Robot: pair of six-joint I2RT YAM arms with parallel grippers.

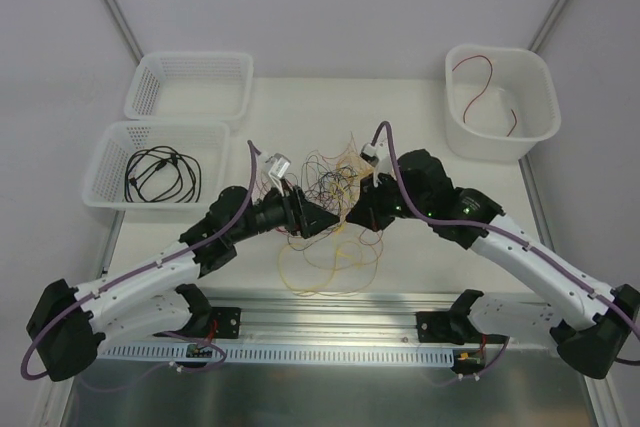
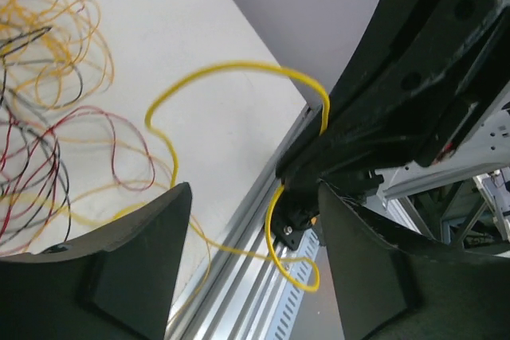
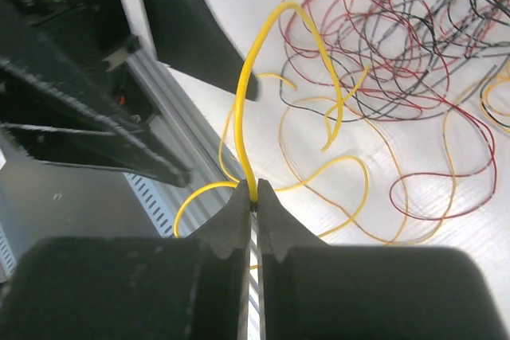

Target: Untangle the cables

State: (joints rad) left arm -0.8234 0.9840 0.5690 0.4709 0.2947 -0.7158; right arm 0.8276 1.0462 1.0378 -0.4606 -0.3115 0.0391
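Observation:
The cables (image 1: 322, 187) lie as a loose tangle of red, yellow-orange and black wires mid-table, just beyond both grippers. My right gripper (image 3: 255, 197) is shut on a yellow cable (image 3: 249, 93), which arches up from its fingertips. The same yellow cable (image 2: 231, 67) loops past my left gripper (image 2: 255, 228); its jaws stand wide apart, and the wire runs loose through the gap without being pinched. In the top view the left gripper (image 1: 330, 219) and right gripper (image 1: 352, 219) nearly meet at the tangle's near edge. More red and black wires (image 3: 382, 37) spread behind.
At the left, a white basket (image 1: 105, 162) holds coiled black cables, and a second basket (image 1: 190, 85) stands behind it. A white bin (image 1: 500, 102) at the back right holds a red cable. A metal rail (image 1: 330, 307) runs along the near table edge.

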